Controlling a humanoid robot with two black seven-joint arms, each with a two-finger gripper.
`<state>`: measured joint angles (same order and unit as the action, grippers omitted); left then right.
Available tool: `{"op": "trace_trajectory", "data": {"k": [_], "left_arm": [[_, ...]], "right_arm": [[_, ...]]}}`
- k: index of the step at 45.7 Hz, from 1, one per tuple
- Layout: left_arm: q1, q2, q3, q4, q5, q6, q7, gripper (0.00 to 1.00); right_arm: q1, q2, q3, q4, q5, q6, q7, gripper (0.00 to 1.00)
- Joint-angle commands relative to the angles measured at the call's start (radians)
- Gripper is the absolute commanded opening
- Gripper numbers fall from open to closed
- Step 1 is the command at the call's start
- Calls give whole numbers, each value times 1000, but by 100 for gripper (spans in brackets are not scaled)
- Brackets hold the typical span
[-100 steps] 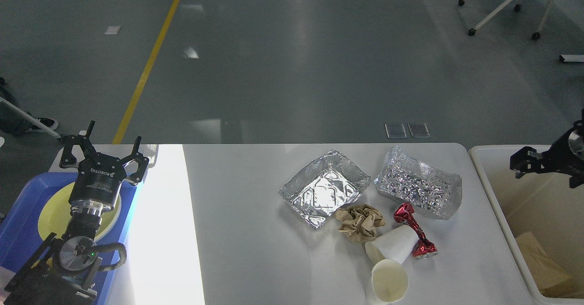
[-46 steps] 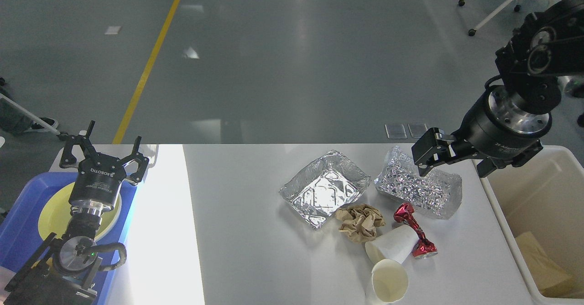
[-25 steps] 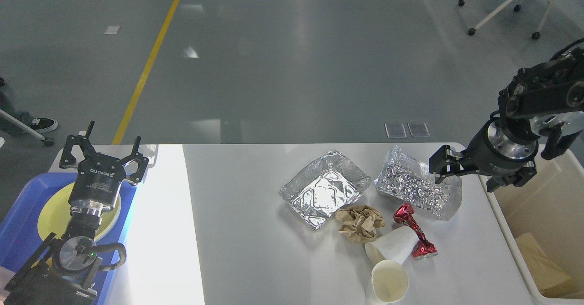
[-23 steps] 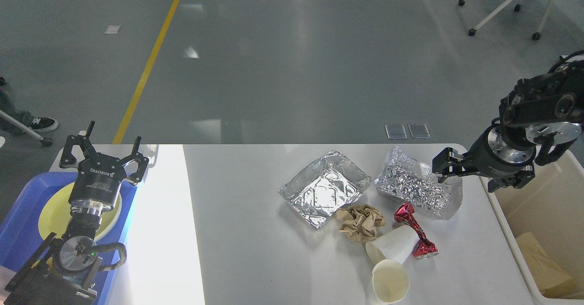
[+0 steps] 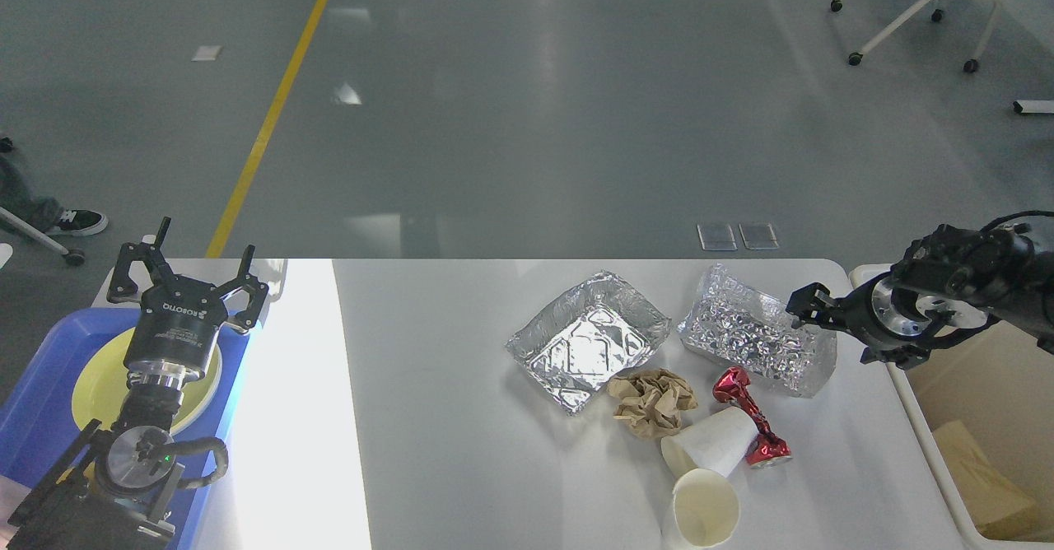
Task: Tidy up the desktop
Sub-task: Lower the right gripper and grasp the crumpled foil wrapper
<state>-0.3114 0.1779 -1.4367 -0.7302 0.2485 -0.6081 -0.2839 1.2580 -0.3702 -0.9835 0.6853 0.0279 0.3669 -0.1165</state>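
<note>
The desktop (image 5: 461, 418) fills the lower middle of the scene, its far edge running straight across and its far right corner rounded; the whole stretch from its centre toward 9 o'clock lies bare and bright, so the open room for moving is on that side. At 3 o'clock a cream bin (image 5: 893, 369) stands just beside the desktop's right edge, with a tan piece in its near corner. At 9 o'clock a blue tray (image 5: 37, 385) holding a yellow plate (image 5: 95, 389) sits off the left end. The litter crowds the right half: a foil tray (image 5: 586, 338) near the middle, a crumpled foil box (image 5: 753, 340) at its 3 o'clock close to the far right corner, a brown paper wad (image 5: 653, 399) touching the foil tray's near corner, a white cup (image 5: 712, 443) lying on its side at 5 o'clock from the wad, a second cup (image 5: 700, 517) at the near edge just below it, and a twisted red wrapper (image 5: 751, 422) lying against the tipped cup. The left gripper (image 5: 188, 274) hangs over the tray's far end, fingers spread wide and empty. The right gripper (image 5: 811, 307) reaches in over the bin's far left corner, right at the foil box's right end; its fingers are spread wide and empty.
</note>
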Motion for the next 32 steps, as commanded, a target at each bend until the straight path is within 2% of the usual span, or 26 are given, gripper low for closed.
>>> {"op": "trace_trajectory", "data": {"k": [1, 7, 17, 25, 29, 32], "left_arm": [[0, 0, -1, 0, 0, 1, 0, 97], [0, 0, 1, 0, 0, -1, 0, 97], [0, 0, 1, 0, 0, 1, 0, 97], [0, 0, 1, 0, 0, -1, 0, 97], [0, 0, -1, 0, 0, 1, 0, 97], [0, 0, -1, 0, 0, 1, 0, 97]], "right_arm": [[-81, 22, 22, -59, 0, -46, 0, 100], [-126, 25, 48, -70, 1, -97, 0, 100], [-221, 45, 192, -145, 4, -102, 0, 100], [-262, 80, 200, -191, 4, -141, 0, 99], [-261, 80, 204, -188, 6, -155, -2, 86], [-261, 77, 206, -187, 6, -155, -2, 68]]}}
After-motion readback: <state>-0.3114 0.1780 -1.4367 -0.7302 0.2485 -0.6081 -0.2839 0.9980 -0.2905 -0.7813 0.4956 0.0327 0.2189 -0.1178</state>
